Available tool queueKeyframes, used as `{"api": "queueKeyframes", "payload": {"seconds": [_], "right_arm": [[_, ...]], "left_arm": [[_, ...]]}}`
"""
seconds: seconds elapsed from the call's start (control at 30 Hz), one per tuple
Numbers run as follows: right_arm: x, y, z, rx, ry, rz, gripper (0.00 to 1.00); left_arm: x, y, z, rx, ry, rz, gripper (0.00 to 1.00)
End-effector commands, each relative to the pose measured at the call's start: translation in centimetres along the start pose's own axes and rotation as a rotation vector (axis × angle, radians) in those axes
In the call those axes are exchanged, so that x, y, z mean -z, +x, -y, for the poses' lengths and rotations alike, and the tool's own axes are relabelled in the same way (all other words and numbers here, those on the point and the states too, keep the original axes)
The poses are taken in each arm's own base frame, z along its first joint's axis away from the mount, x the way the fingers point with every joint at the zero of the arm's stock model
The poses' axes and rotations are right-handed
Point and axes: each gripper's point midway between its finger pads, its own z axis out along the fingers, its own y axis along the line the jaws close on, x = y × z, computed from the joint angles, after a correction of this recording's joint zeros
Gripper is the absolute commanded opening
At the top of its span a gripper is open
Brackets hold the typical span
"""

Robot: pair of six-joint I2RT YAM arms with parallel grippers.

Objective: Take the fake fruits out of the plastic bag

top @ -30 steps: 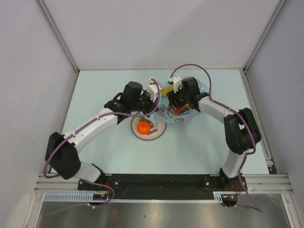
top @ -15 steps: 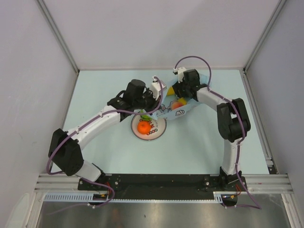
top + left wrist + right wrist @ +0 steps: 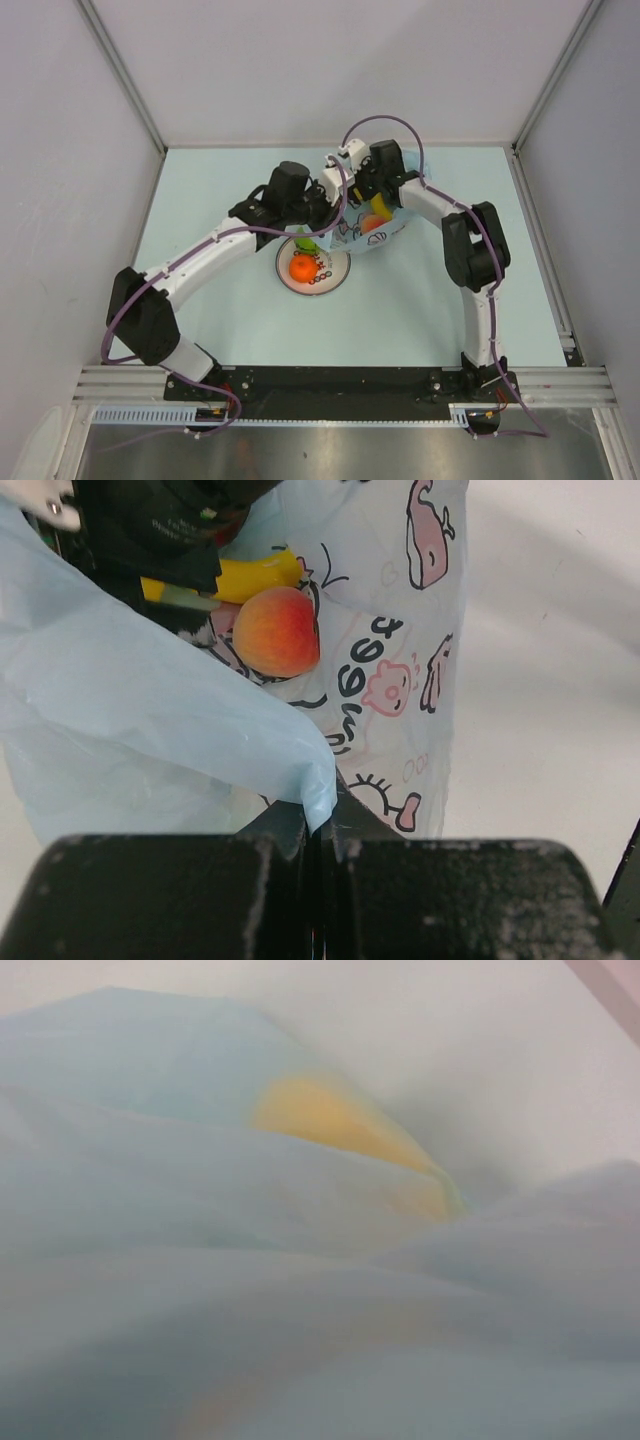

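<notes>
The light-blue plastic bag (image 3: 352, 236) lies behind the white plate (image 3: 330, 283). My left gripper (image 3: 330, 212) is shut on the bag's edge (image 3: 318, 798) and holds it up. Inside the bag a peach-coloured fruit (image 3: 280, 630) and a yellow banana (image 3: 255, 576) show. My right gripper (image 3: 372, 200) reaches into the bag; its dark fingers (image 3: 180, 565) are at the banana, and its jaws are hidden. The right wrist view is filled by blurred bag film (image 3: 200, 1310) with a yellow shape (image 3: 340, 1125) behind it. An orange (image 3: 302, 268) lies on the plate, and a green fruit (image 3: 304, 243) sits at its far rim.
Grey walls close the table on the left, back and right. The two arms arch in from the near edge and meet over the bag and plate.
My right gripper has moved left and farther back, deeper into the bag. My left gripper has shifted a little right and back with the bag edge. The green fruit has come into view.
</notes>
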Motion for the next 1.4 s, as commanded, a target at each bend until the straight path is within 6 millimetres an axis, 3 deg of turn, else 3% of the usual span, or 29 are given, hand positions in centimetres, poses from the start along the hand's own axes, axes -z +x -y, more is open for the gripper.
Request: {"api": "queueKeyframes", "payload": {"seconds": [0.0, 0.13, 0.23, 0.43, 0.53, 0.67, 0.77, 0.8, 0.83, 0.9, 0.93, 1.0, 1.1, 1.23, 1.3, 1.37], "right_arm": [[-1.5, -2.8, -1.6, 0.233, -0.108, 0.102, 0.86], [-4.0, -1.8, -0.9, 0.276, -0.092, 0.067, 0.88], [-5.7, -0.8, 0.0, 0.297, -0.054, 0.036, 0.97], [-7.1, 1.0, 1.7, 0.308, 0.023, -0.053, 0.98], [-5.9, 0.6, 2.2, 0.303, 0.060, -0.040, 0.92], [-2.7, -0.4, 2.0, 0.321, 0.075, -0.002, 0.82], [0.3, -0.7, 1.0, 0.326, 0.057, 0.010, 0.82], [2.4, -2.6, 1.0, 0.321, 0.065, 0.048, 0.82], [3.0, -1.3, -0.1, 0.305, 0.019, 0.024, 0.82], [5.1, -1.7, -0.3, 0.269, -0.002, 0.039, 0.82], [6.7, -1.9, -1.4, 0.220, -0.051, 0.049, 0.82], [8.1, -1.3, -1.2, 0.147, -0.070, 0.041, 0.82], [9.8, 0.5, -2.1, -0.024, -0.139, -0.012, 0.77], [11.5, 4.4, -2.7, -0.214, -0.230, -0.104, 0.72], [12.7, 4.1, -2.6, -0.287, -0.245, -0.094, 0.68], [15.0, 1.2, -2.3, -0.319, -0.265, 0.001, 0.68]], "left_arm": [[0.5, -2.9, -0.2, -0.070, -0.011, 0.061, 0.00], [0.7, -3.3, -0.4, -0.081, -0.026, 0.066, 0.00], [0.9, -3.0, -0.5, -0.086, -0.029, 0.060, 0.00], [0.9, -2.5, -0.5, -0.084, -0.037, 0.050, 0.00], [0.6, -2.3, -0.7, -0.077, -0.043, 0.049, 0.00], [0.1, -2.5, -0.9, -0.068, -0.045, 0.053, 0.00], [-0.5, -2.9, -1.2, -0.065, -0.049, 0.059, 0.00], [-0.6, -3.1, -1.3, -0.064, -0.051, 0.061, 0.00], [-0.9, -3.2, -1.4, -0.058, -0.052, 0.063, 0.00], [-1.1, -3.6, -1.5, -0.059, -0.052, 0.075, 0.00], [-1.4, -3.8, -1.6, -0.060, -0.051, 0.076, 0.00], [-1.6, -4.1, -1.7, -0.057, -0.049, 0.083, 0.00], [-2.0, -4.2, -1.9, -0.054, -0.053, 0.082, 0.00], [-2.4, -3.9, -2.0, -0.043, -0.057, 0.076, 0.00], [-2.7, -3.7, -2.1, -0.037, -0.059, 0.073, 0.00], [-2.8, -3.6, -2.1, -0.032, -0.057, 0.070, 0.00]]}}
